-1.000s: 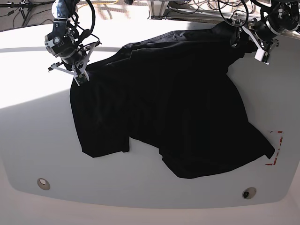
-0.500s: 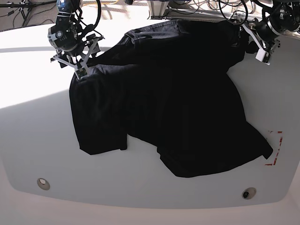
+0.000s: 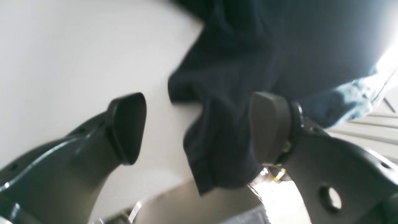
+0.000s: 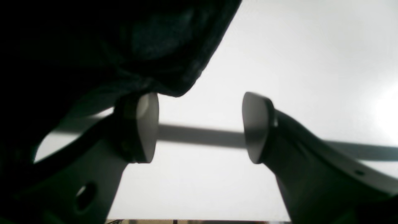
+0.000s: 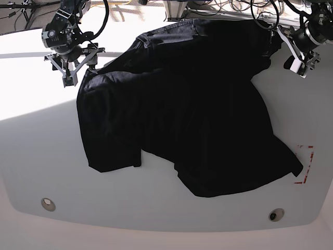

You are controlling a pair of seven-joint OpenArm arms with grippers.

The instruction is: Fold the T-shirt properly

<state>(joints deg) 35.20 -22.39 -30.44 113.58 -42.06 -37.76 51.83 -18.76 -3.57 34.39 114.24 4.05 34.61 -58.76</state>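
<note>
Hidden: though both wrist views are blurred, far edge of white table is cut off in base view.
Shirt: large plain black short-sleeved T-shirt lies rumpled, spread on table centre, unfolded.
Left gripper: jaws apart, cloth fold lies below pads, not pinched.
Right gripper: jaws apart, empty; shirt edge by one pad, seen in wrist and base views.

Seen from the wrist, the right tool stands with its two pale pads well apart above a bright white tabletop. Nothing lies between them. The black T-shirt fills the upper left, its rounded edge drooping onto the top of the left-hand pad. A dark band of shadow crosses the surface behind the gap.
</note>
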